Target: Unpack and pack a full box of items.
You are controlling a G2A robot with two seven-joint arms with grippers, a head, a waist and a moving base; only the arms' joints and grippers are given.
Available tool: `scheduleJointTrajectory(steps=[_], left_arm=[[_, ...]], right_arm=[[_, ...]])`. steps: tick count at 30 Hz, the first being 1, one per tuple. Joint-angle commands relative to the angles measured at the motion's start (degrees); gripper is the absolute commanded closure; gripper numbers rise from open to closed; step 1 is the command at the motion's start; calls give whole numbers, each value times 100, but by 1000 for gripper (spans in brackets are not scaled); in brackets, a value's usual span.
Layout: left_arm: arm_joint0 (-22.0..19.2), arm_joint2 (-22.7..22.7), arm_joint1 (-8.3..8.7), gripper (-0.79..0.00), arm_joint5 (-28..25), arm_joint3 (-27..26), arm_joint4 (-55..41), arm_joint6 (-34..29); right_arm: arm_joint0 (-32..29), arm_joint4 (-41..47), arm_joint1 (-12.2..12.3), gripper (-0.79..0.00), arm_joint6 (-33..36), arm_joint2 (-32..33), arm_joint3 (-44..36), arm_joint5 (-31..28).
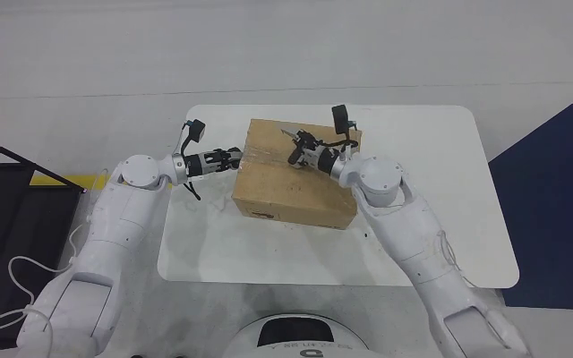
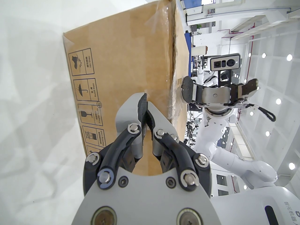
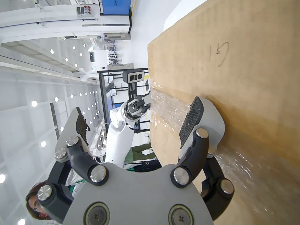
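A closed cardboard box [image 1: 291, 183] sits near the middle of the white table [image 1: 430, 179], turned a little askew to the table's edges, its top flaps down and sealed along the centre seam with clear tape [image 3: 168, 108]. The left gripper [image 2: 145, 108] is at the box's left end, up against the end face just under the top edge, close to where the tape folds over the corner. Its two pads are pressed together with no gap between them; whether a bit of tape is caught there cannot be told. A column of black handling symbols [image 2: 88, 90] is printed on that end face, beside the gripper. The right gripper [image 3: 139, 111] is over the top of the box, near its middle, with its fingers spread wide and nothing between them. One finger [image 3: 194, 115] rests on the top face right at the taped seam, while the other stands up in the air, well off the cardboard. In the top view the two grippers face each other along the line of the seam, the left at the box's end and the right partway along the top
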Motion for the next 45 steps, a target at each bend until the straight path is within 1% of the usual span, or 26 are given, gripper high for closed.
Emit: scheduleJointTrajectory(steps=[1, 9, 16, 27, 31, 34, 37, 45], left_arm=[[0, 0, 0, 0, 0, 0, 0, 0], [0, 0, 0, 0, 0, 0, 0, 0], [0, 0, 0, 0, 0, 0, 0, 0], [0, 0, 0, 0, 0, 0, 0, 0], [0, 0, 0, 0, 0, 0, 0, 0], [0, 0, 0, 0, 0, 0, 0, 0], [0, 0, 0, 0, 0, 0, 0, 0], [0, 0, 0, 0, 0, 0, 0, 0]], right_arm=[[144, -105, -29, -785, 52, -183, 79, 96], [709, -96, -212, -785, 70, -800, 523, 279], [1176, 279, -415, -785, 15, -1150, 1070, 214], [1634, 865, -750, -785, -114, -1623, 1747, 88], [1805, 853, -825, -785, -132, -1727, 1950, 373], [1769, 862, -805, -785, -147, -1605, 1898, 434], [1552, 799, -712, -785, -125, -1364, 1692, 519], [760, 269, -359, -785, -20, -592, 769, 1311]])
